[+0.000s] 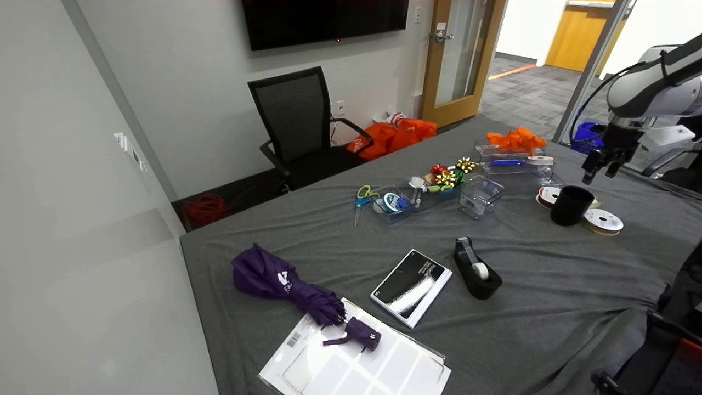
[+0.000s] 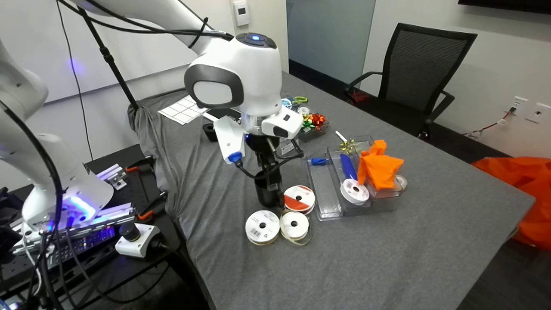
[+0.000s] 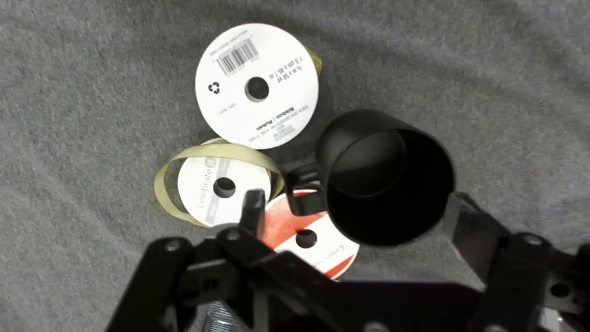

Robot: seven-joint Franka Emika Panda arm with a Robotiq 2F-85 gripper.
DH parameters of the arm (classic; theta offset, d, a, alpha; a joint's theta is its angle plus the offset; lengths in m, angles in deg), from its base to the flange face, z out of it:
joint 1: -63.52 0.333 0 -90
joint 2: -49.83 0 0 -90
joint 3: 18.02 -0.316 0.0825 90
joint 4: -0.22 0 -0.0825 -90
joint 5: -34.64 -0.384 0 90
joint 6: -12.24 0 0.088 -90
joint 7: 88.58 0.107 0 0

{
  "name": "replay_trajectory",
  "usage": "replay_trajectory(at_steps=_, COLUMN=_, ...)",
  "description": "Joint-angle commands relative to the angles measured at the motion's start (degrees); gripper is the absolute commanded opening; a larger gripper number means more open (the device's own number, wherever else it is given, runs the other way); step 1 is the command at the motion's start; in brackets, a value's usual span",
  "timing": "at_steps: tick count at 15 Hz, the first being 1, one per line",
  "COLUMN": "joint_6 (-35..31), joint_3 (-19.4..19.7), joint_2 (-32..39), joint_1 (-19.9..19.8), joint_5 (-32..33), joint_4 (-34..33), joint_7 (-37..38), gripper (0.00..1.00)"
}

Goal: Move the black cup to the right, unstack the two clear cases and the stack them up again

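Note:
The black cup (image 1: 570,207) stands upright on the grey cloth among white ribbon spools. It also shows in an exterior view (image 2: 263,194), partly behind a finger, and in the wrist view (image 3: 387,177), where a handle points left. My gripper (image 3: 357,200) is open and empty above the cup, whose rim shows between the fingers. The gripper also shows in an exterior view (image 1: 599,174), above and behind the cup. The clear cases (image 1: 478,200) stand near the table's middle; I cannot tell one from two in the stack. The arm partly hides them in an exterior view (image 2: 286,147).
Ribbon spools (image 3: 256,87) lie against the cup's handle side. Clear trays (image 2: 327,189) hold an orange cloth (image 2: 381,168). A tape dispenser (image 1: 477,269), a black-and-white box (image 1: 411,288), a purple umbrella (image 1: 285,282) and scissors (image 1: 361,203) lie on the table.

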Motion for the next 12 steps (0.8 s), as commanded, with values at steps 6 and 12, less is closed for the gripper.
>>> replay_trajectory(at_steps=6, joint_6=2.3, joint_3=-3.95, joint_2=-5.87, joint_1=5.34, joint_5=-8.56, joint_4=0.82, joint_7=3.33, gripper=1.0)
replay_trajectory(at_steps=12, joint_6=1.77, joint_3=-3.59, joint_2=-4.97, joint_1=7.41, joint_5=-8.02, joint_4=0.05, joint_7=5.18, gripper=1.0)
